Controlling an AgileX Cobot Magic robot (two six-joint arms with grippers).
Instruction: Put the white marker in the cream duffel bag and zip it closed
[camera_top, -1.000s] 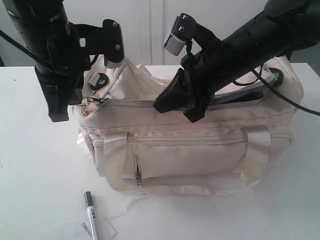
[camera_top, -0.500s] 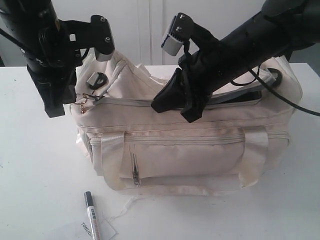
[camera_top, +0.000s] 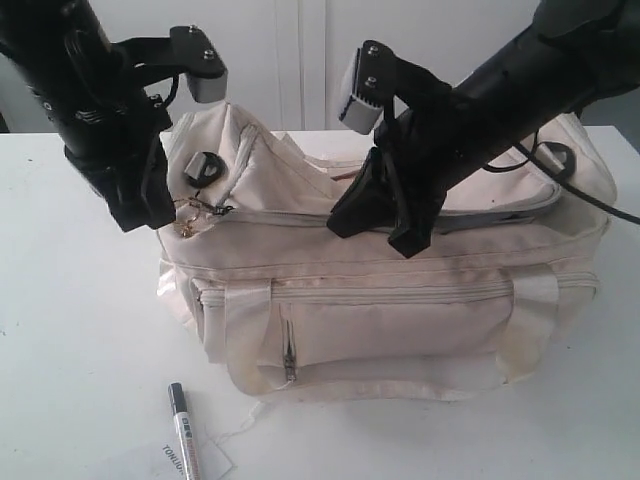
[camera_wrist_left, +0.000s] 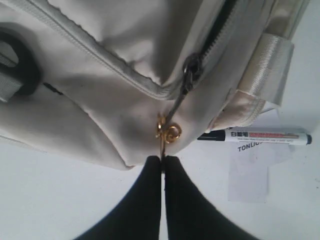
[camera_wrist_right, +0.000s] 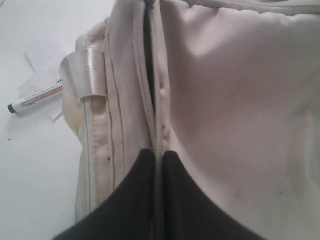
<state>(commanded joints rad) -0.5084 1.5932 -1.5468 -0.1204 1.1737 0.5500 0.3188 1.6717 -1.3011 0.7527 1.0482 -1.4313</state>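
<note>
Slim white marker (camera_top: 182, 430) with black cap: lies on the white table (camera_top: 70, 340) in front of the large soft cream fabric duffel bag (camera_top: 400, 320), apart from it, near its front corner on the exterior view's left. Barrel rests across a flat white paper tag (camera_wrist_left: 252, 175).

Bag end on that same side: left gripper (camera_wrist_left: 163, 161), black fingers together, clamped on the gold ring (camera_wrist_left: 169, 133) of the top zipper pull.

Bag top, mid-length: right gripper (camera_wrist_right: 158, 156), fingers pressed together on the zip seam. A dark gap shows along the top zip.
</note>
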